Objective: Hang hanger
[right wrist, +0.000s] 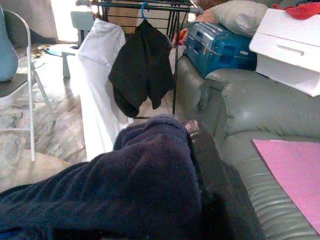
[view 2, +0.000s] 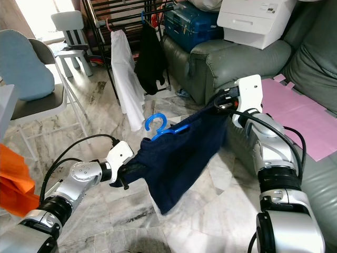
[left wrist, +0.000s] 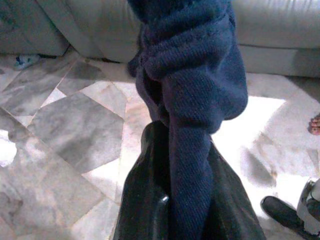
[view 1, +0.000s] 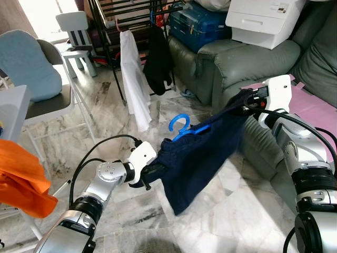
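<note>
A dark navy garment (view 1: 202,153) hangs stretched between my two grippers, on a blue plastic hanger (view 1: 181,125) whose hook sticks up above the cloth. My left gripper (view 1: 149,177) is shut on the garment's lower left corner, low over the floor. My right gripper (view 1: 243,103) is shut on the upper right corner, beside the sofa arm. In the left wrist view the navy knit (left wrist: 192,100) bunches between the black fingers (left wrist: 145,210). The black drying rack (view 1: 134,16) stands at the back with a white shirt (view 1: 135,79) and a black garment (view 1: 158,60) hanging on it.
A grey-green sofa (view 1: 247,58) runs along the right with a pink sheet (view 1: 316,110), a blue suitcase (view 1: 197,23) and a white box (view 1: 266,18). A folding chair (view 1: 37,79) with a blue cushion and an orange cloth (view 1: 21,179) stand left. Marble floor (view 1: 105,132) lies between.
</note>
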`<state>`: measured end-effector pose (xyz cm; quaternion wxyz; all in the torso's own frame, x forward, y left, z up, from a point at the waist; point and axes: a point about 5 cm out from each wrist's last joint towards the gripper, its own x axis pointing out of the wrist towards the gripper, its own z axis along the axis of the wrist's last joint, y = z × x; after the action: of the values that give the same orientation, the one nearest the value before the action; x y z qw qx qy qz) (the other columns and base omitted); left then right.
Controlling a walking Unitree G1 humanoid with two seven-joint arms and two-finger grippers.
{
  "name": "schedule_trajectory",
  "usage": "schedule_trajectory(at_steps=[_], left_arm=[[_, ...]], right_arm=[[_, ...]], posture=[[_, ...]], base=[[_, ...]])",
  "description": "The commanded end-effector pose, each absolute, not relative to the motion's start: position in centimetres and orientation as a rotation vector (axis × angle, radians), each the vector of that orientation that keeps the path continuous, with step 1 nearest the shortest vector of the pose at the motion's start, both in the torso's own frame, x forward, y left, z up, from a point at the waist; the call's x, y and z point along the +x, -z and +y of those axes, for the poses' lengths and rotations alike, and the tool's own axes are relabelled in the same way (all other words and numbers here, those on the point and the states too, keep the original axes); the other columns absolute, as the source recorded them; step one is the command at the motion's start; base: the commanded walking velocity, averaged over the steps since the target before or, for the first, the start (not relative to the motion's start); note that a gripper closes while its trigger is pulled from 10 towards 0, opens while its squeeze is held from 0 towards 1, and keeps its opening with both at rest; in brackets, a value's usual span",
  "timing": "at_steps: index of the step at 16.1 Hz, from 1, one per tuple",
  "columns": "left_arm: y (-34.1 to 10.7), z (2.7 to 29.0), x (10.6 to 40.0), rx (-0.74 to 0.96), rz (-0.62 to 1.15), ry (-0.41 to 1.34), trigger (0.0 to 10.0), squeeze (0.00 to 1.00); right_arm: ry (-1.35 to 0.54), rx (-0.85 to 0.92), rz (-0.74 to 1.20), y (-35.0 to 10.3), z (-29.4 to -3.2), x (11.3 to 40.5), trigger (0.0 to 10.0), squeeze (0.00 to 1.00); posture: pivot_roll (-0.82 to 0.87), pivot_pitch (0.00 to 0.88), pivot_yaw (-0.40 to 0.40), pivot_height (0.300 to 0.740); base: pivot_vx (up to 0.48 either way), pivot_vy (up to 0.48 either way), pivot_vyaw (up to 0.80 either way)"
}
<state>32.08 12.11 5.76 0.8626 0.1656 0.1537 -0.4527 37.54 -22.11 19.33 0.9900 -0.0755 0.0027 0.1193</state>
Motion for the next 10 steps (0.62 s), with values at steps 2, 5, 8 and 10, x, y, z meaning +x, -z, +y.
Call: schedule_trajectory(at_steps=[2, 5, 8, 10], left_arm=[[-5.58, 12.86, 32.1, 0.361, 0.347, 0.929, 0.0, 0.0], [-5.58, 12.86, 32.1, 0.361, 0.347, 0.929, 0.0, 0.0], [-5.58, 12.86, 32.1, 0.361, 0.347, 0.929, 0.0, 0.0], [-5.58, 12.86, 32.1, 0.361, 0.347, 0.929, 0.0, 0.0]], right_arm=[[-0.229, -0.165, -0.054, -20.73, -22.31, 37.57, 0.0, 0.0], [-0.229, -0.165, -0.054, -20.73, -22.31, 37.57, 0.0, 0.0], [-0.229, -0.165, -0.054, -20.73, -22.31, 37.57, 0.0, 0.0], [-0.229, -0.165, -0.054, -20.73, -22.31, 37.57, 0.0, 0.0]], posture=[[-0.26, 0.0, 0.096, 0.74], [-0.26, 0.0, 0.096, 0.74], [-0.26, 0.0, 0.096, 0.74], [-0.26, 0.0, 0.096, 0.74]], base=[[0.0, 0.0, 0.0], [0.0, 0.0, 0.0], [0.0, 0.0, 0.0], [0.0, 0.0, 0.0]])
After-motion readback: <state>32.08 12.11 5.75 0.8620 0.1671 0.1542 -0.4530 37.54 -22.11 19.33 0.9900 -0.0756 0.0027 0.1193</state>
